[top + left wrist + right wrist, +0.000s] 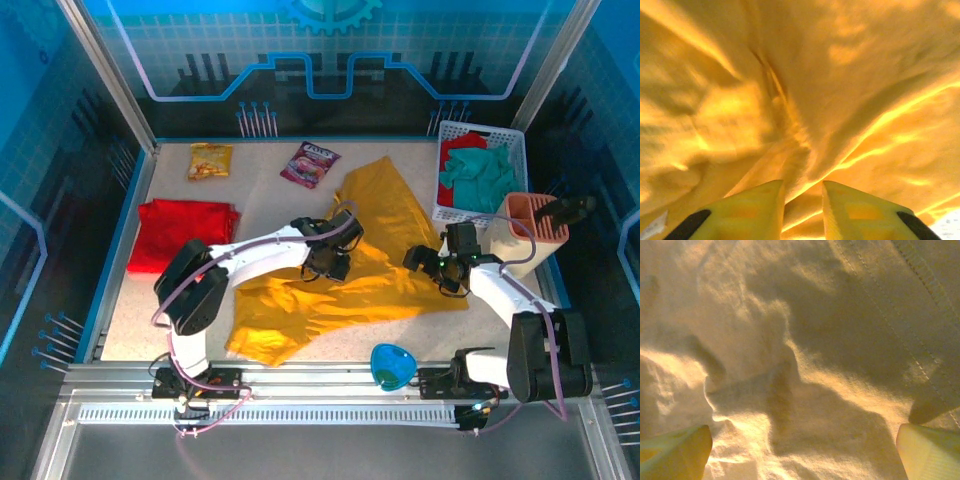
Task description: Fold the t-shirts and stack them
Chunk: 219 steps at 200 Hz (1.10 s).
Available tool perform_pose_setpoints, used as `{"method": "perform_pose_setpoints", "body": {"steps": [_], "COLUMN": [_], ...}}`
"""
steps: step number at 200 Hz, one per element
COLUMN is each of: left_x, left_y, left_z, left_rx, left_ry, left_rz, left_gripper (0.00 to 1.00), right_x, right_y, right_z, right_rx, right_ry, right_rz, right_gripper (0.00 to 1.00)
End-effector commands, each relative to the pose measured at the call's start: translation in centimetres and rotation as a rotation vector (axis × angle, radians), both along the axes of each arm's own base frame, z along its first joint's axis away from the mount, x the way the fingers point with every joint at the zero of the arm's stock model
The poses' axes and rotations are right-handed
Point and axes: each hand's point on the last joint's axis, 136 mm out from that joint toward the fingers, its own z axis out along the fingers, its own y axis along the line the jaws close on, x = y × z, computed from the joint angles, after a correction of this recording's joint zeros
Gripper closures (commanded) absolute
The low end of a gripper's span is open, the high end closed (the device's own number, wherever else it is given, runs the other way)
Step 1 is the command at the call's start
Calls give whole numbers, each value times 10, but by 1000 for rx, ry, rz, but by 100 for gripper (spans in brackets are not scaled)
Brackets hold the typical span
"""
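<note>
- while hovering close over the mustard-yellow t-shirt, holding the left gripper only slightly parted, with a raised fold of that cloth running down toward the gap between its fingers.
- spreading the right gripper wide apart over the same shirt near a stitched seam, gripping nothing.
- seeing the yellow shirt lying rumpled across the middle of the table, under both grippers.
- finding the red t-shirt lying folded by the table's left edge, apart from the yellow one.
- noting a yellow snack packet and a purple snack packet at the far side, and a white basket holding teal cloth at far right.
</note>
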Motion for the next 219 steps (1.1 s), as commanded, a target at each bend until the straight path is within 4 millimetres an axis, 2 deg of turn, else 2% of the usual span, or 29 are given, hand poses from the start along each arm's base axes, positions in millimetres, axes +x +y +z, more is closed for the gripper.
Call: {"method": "perform_pose_setpoints", "body": {"steps": [1, 8, 13, 32, 51, 69, 92, 156, 176, 205, 219], "left_x": [18, 26, 31, 54, 74, 91, 111, 166, 181, 202, 211], "left_y": [26, 30, 33, 50, 75, 89, 92, 64, 60, 64, 60], "left_z": [22, 34, 44, 73, 83, 79, 66, 28, 28, 34, 36], "left_rx": [-3, -60, -109, -267, -338, -378, -427, -555, -556, -469, -445], "left_ry": [-40, -49, -55, -75, -71, -57, -3, 65, 39, -33, -38], "left_rz": [78, 102, 122, 203, 278, 310, 331, 374, 383, 357, 333], "left_gripper": [61, 52, 48, 46, 46, 47, 50, 49, 48, 47, 47], "right_x": [4, 4, 4, 2, 2, 2, 6, 7, 5, 3, 3], "right_y": [4, 4, 5, 4, 4, 3, -2, -3, -4, -5, -6], "right_z": [2, 2, 1, 1, 0, 0, 1, 3, 2, 0, -1], "right_rx": [8, 9, 10, 10, 6, 1, -29, -25, -23, -19, -15], "right_ry": [-10, -9, -9, -9, -8, -7, -9, -10, -6, -3, -3], "right_rz": [5, 3, 4, 1, 2, 2, 0, 3, 4, 3, 1], "right_gripper": [4, 4, 4, 5, 4, 4, 4, 4, 4, 4, 4]}}
